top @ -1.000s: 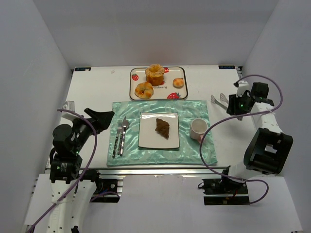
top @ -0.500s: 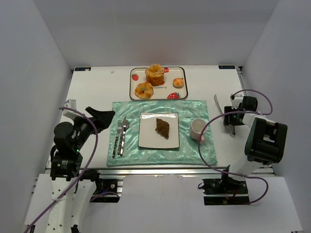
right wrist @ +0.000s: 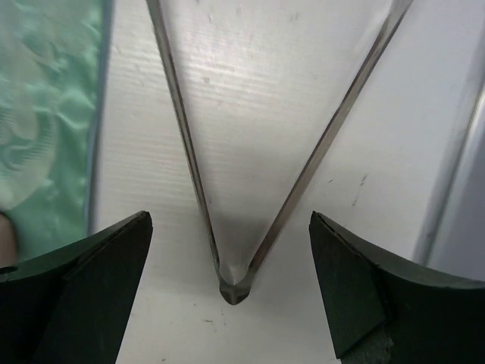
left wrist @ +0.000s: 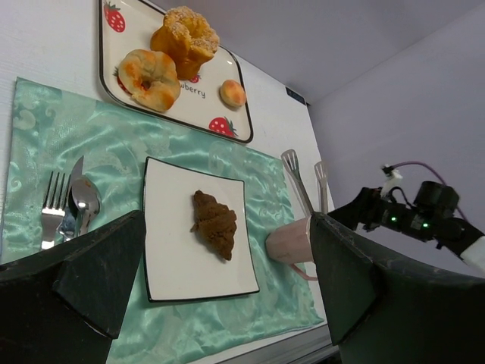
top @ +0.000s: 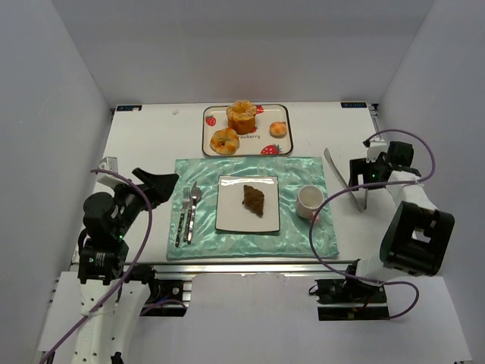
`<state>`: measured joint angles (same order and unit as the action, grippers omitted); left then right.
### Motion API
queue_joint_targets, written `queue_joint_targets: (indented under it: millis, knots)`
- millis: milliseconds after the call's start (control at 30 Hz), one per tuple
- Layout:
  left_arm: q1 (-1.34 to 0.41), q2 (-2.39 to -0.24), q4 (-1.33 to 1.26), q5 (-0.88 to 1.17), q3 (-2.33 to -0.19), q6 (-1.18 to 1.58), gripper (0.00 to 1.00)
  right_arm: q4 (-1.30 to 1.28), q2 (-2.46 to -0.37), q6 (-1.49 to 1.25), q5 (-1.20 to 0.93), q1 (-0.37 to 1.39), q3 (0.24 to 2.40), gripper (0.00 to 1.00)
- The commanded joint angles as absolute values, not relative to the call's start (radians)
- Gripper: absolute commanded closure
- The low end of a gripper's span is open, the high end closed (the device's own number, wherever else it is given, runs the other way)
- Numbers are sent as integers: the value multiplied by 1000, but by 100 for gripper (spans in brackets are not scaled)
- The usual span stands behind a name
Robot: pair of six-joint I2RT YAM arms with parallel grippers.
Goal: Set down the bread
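Right hand [right wrist: 229, 227] has shifted, open above tongs [right wrist: 233, 290]; bread [top: 254, 199] lies well left on plate [top: 231, 216].

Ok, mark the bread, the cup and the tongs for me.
bread [top: 254, 199], top view, middle of its dark crust.
cup [top: 309, 201], top view, its open mouth.
tongs [right wrist: 233, 290], right wrist view, the joined end of the V.

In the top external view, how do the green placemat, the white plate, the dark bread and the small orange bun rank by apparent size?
1. green placemat
2. white plate
3. dark bread
4. small orange bun (also farther from the camera)
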<state>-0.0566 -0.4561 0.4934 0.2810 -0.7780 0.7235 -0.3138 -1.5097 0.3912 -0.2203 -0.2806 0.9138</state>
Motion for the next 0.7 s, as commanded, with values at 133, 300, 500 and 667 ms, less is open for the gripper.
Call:
queue_joint_targets:
  millis: [133,300,500,667]
  knots:
    - [-61,-433,483,284,-769,727,2,-607,-1375,460,-336,-285,1141,11]
    - [-60,-448,465,293,-776,724,2,-837,-1382,402,-520,-285,1337,11]
    - [-61,-495,457,313,-822,689,2,-793,-1313,301,-566,-285,1376,11]
    - [-61,-500,453,319,-833,680,2,-744,-1269,249,-577,-285,1347,11]
